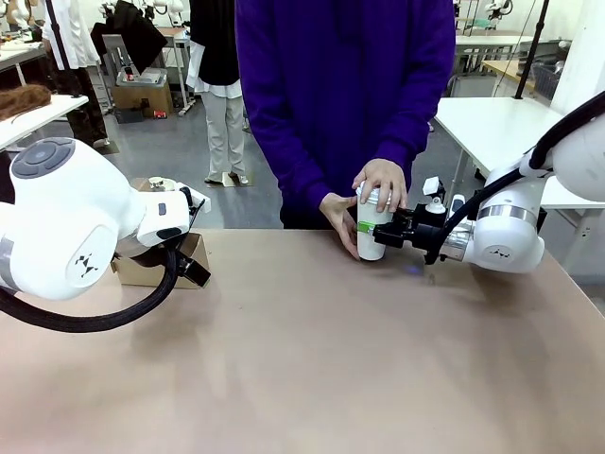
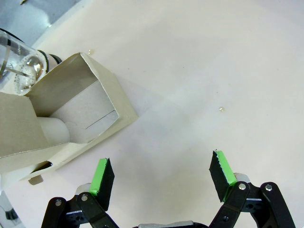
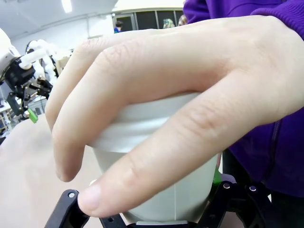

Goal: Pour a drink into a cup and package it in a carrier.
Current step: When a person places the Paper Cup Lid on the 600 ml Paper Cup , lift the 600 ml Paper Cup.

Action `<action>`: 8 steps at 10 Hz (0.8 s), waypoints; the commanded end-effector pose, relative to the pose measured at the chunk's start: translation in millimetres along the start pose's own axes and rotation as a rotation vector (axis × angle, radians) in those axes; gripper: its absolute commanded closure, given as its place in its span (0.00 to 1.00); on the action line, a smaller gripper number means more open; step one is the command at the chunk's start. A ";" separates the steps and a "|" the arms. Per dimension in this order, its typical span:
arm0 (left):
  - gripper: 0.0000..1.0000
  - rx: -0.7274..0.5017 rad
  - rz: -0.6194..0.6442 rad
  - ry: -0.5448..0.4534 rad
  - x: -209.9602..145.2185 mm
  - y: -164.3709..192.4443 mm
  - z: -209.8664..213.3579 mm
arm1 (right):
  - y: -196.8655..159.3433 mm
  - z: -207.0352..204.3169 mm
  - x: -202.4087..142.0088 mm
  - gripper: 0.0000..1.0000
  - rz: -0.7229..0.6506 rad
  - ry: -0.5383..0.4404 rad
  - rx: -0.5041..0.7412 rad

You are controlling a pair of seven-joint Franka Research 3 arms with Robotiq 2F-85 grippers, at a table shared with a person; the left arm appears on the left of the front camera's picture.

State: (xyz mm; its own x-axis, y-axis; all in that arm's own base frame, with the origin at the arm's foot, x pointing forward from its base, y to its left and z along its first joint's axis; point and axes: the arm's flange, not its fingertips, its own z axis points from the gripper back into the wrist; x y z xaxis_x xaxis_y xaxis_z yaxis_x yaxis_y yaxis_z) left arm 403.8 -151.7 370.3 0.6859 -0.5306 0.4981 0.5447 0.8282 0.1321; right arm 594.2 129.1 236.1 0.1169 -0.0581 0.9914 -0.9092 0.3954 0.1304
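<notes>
White cup (image 1: 371,244) stands upright on the table (image 1: 312,359), right of centre in the front view, clamped by the right gripper (image 1: 376,230), which reaches in from the right edge; a person's hand (image 1: 382,184) covers its top and the other hand (image 1: 337,219) rests against its side; in the right wrist view the cup (image 3: 161,190) sits between the fingers at the bottom edge, under that hand; left gripper (image 2: 164,173) hangs with jaws spread wide, grasping nothing, over bare table; carrier (image 2: 80,104) lies in the upper left of the left wrist view, near the pad at lower left but apart from it.
</notes>
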 end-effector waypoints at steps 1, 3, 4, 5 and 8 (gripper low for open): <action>0.00 -0.001 0.001 -0.001 -0.1 0.1 0.3 | 3.4 -2.7 6.6 0.20 0.022 -0.018 -0.003; 0.00 -0.001 0.001 -0.001 -0.1 0.1 0.3 | 3.4 -2.7 6.6 0.20 0.022 -0.018 -0.003; 0.00 -0.001 0.001 -0.001 -0.1 0.1 0.3 | 3.4 -2.7 6.6 0.20 0.022 -0.018 -0.003; 0.00 -0.001 0.001 -0.001 -0.1 0.1 0.3 | 3.4 -2.7 6.6 0.20 0.022 -0.018 -0.003; 0.00 -0.001 0.001 -0.001 -0.1 0.1 0.3 | 3.4 -2.7 6.6 0.20 0.022 -0.018 -0.003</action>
State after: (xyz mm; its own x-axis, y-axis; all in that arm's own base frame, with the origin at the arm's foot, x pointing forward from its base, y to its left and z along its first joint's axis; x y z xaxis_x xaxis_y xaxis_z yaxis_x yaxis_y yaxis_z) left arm 403.8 -151.7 370.3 0.6859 -0.5306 0.4980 0.5447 0.8282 0.1321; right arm 593.9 129.1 237.0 0.1147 -0.0589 0.9917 -0.9097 0.3947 0.1286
